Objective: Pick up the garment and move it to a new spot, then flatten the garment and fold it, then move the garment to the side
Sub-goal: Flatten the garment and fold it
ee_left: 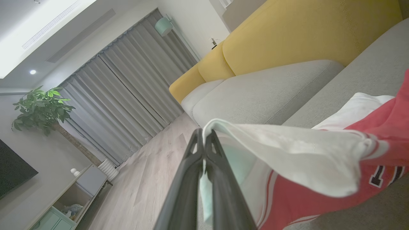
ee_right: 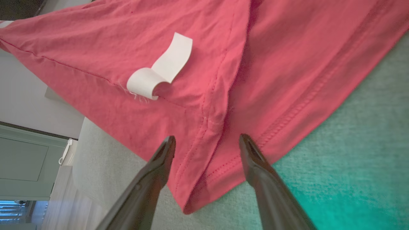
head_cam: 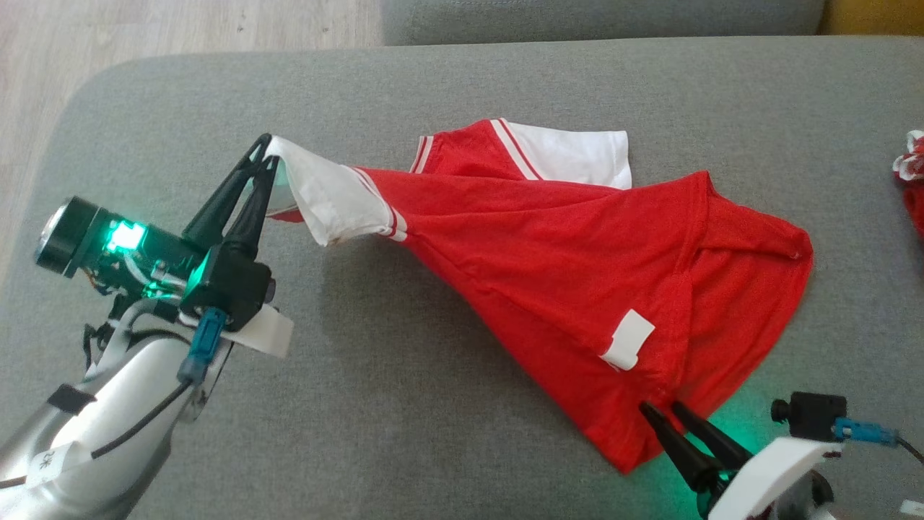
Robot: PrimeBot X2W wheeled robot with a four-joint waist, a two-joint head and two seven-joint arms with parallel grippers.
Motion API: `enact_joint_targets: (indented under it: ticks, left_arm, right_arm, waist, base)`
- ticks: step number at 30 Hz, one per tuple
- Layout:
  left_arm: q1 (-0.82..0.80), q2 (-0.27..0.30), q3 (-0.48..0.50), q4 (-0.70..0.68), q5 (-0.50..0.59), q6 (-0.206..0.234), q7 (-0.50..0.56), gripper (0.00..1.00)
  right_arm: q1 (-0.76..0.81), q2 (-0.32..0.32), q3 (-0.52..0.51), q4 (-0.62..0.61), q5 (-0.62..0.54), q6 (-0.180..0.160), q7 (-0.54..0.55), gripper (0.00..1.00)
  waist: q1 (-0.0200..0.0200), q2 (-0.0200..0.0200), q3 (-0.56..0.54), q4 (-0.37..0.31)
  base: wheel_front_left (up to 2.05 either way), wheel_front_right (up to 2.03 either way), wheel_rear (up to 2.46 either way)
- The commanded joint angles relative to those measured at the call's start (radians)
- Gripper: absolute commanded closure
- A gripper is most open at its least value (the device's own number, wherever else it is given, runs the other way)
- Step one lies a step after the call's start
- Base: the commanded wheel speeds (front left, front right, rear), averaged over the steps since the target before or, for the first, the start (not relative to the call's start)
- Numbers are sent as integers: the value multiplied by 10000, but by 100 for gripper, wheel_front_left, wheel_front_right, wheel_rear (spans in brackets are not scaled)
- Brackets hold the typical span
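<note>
A red garment [head_cam: 577, 267] with white sleeves and striped trim lies spread on the grey sofa seat [head_cam: 404, 404]. My left gripper [head_cam: 268, 148] is shut on the tip of one white sleeve [head_cam: 325, 191], holding it stretched to the left and lifted off the seat; the pinched sleeve [ee_left: 287, 153] drapes over the fingers in the left wrist view. My right gripper [head_cam: 663, 409] is open at the garment's lower hem, its fingers straddling a seam fold [ee_right: 207, 127]. A white care label [ee_right: 161, 68] curls up from the fabric just beyond.
A second red and white cloth item [head_cam: 913, 180] lies at the right edge of the seat. A wooden floor [head_cam: 108, 43] runs past the seat's rounded left end. Grey cushions [ee_left: 262, 92] and yellow backrests [ee_left: 303, 35] stand behind.
</note>
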Motion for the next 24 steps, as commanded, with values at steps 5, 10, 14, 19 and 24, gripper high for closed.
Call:
enact_joint_targets:
  ticks: [5,10,14,19,24]
  left_arm:
    - [-612,334,453,-176,-25,9,17,100]
    - [-610,385,446,-153,-60,24,8,100]
    - [-602,401,435,-134,-89,51,1,100]
    - [-608,382,400,-30,-129,63,-51,100]
    - [-665,526,442,-84,-197,-8,-153,100]
  right_arm:
    - [-777,-135,674,100,214,67,-673,22]
    - [-1083,-237,1177,266,406,67,-1100,69]
    - [-1285,-383,1486,307,619,67,-1446,100]
    - [-1521,-849,1682,11,799,67,-2064,100]
    - [-1808,-1999,1226,-815,583,67,-2715,100]
  waist:
    - [0,0,46,62]
    - [0,0,75,101]
    - [0,0,60,111]
    - [0,0,-170,65]
    - [0,0,-693,-88]
  base:
    - [0,0,0]
    - [0,0,0]
    - [0,0,0]
    - [0,0,0]
    - [0,0,0]
